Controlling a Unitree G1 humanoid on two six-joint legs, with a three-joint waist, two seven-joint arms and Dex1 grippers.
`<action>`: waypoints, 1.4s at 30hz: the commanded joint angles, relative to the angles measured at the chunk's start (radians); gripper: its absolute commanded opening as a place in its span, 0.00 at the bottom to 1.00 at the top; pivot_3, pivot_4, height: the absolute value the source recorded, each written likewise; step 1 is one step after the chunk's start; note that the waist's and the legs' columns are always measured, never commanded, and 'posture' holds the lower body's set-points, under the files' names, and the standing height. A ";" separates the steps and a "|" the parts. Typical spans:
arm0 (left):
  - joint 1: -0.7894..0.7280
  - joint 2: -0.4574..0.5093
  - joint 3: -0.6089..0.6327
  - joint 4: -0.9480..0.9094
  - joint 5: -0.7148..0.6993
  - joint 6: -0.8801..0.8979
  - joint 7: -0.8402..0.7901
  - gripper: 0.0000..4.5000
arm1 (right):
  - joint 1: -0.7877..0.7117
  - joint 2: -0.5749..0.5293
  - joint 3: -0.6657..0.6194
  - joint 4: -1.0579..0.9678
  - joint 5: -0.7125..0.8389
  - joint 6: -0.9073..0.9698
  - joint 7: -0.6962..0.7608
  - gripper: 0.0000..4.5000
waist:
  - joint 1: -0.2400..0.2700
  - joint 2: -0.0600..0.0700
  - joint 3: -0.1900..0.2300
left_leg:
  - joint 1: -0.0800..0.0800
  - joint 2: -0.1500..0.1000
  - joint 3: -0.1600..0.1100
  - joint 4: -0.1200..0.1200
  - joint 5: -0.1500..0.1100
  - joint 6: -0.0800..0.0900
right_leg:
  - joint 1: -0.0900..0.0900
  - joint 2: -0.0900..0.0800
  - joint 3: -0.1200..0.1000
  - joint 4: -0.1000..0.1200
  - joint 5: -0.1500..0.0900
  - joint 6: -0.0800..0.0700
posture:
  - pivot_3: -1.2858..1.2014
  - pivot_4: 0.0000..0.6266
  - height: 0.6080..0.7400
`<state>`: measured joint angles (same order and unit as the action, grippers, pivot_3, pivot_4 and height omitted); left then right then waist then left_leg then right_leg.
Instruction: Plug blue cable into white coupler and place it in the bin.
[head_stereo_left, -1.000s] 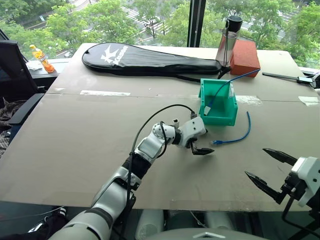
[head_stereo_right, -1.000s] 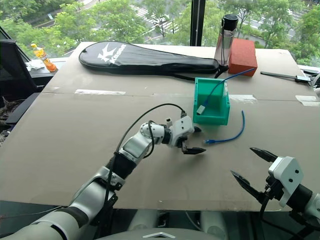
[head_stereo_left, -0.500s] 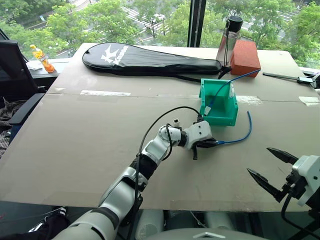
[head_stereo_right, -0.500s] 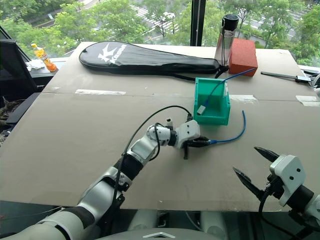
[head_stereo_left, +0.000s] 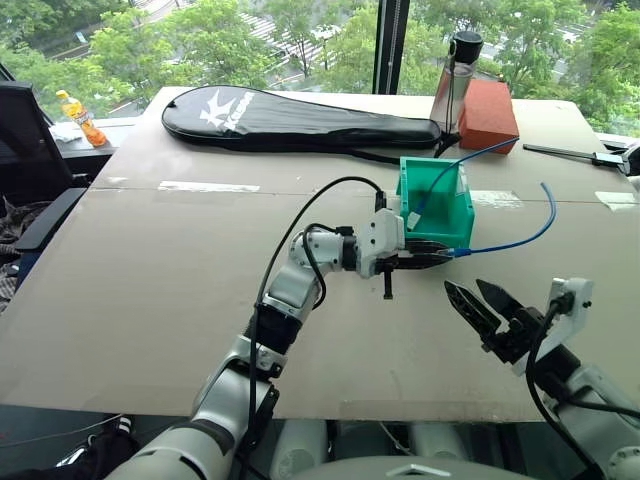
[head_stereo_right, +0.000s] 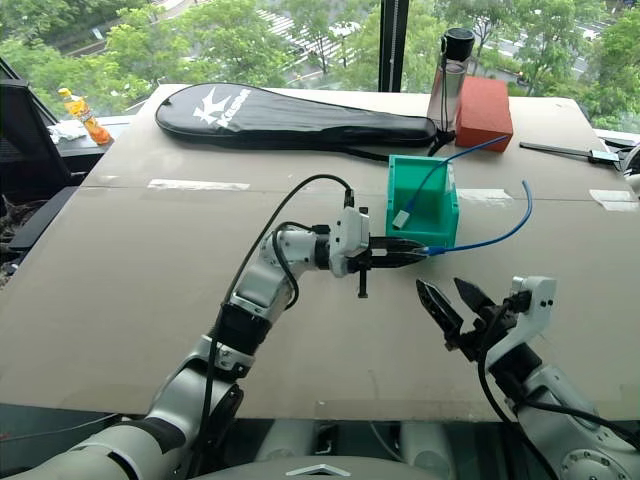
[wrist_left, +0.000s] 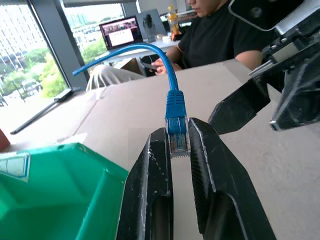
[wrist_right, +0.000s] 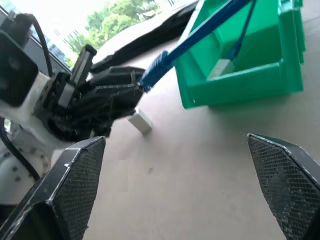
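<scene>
My left gripper is shut on the bluish clear plug of the blue cable, held level above the table just in front of the bin. The plug sits pinched between the two fingers, and the cord arcs up and away to the right. The white coupler lies on the table under the left gripper. My right gripper is open, close to the right of the plug and pointing toward it. The teal bin holds a longer blue cord with a white end piece.
A black racket case lies across the far side of the table. A bottle and a reddish-brown block stand behind the bin. A thin tool lies at the far right. A person in a black shirt sits beyond the table.
The left gripper shut on the cable's plug on the table and lifted it up in front of the bin. The right gripper swung in toward it and rolled, still open.
</scene>
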<state>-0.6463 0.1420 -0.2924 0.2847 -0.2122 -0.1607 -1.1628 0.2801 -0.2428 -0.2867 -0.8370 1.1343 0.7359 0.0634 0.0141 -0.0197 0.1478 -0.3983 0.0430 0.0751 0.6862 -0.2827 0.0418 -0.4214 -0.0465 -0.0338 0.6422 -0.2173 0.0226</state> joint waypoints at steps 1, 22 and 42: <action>-0.019 -0.013 0.019 -0.038 -0.010 -0.072 0.020 0.00 | -0.073 0.016 0.004 0.003 0.131 -0.049 -0.120 1.00 | 0.002 0.000 0.000 | 0.000 0.000 0.000 0.000 0.000 0.000 | 0.000 0.000 0.000 0.000 0.002 0.003 | 0.52 0.24 1.00; -0.027 -0.009 0.034 -0.035 -0.013 -0.163 0.066 0.00 | -0.266 -0.013 0.153 0.003 0.374 -0.231 -0.392 0.34 | -0.001 0.000 0.000 | -0.001 -0.001 -0.001 -0.001 0.000 0.000 | 0.000 0.000 0.000 0.000 0.001 0.005 | 0.52 0.24 1.00; 0.061 0.142 0.160 -0.222 -0.174 0.253 0.131 0.63 | -0.284 -0.118 0.170 0.059 0.337 -0.259 -0.323 0.00 | -0.012 0.000 0.000 | 0.000 0.001 -0.001 -0.001 0.000 0.000 | 0.000 0.000 0.001 0.000 0.001 0.005 | 0.52 0.24 1.00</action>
<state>-0.6021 0.2428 -0.1995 0.1335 -0.3291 -0.0006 -1.0612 0.0043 -0.3453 -0.0944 -0.7702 1.4700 0.4794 -0.2903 0.0021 -0.0195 0.1478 -0.3981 0.0444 0.0743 0.6852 -0.2827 0.0419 -0.4214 -0.0459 -0.0331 0.6424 -0.2160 0.0273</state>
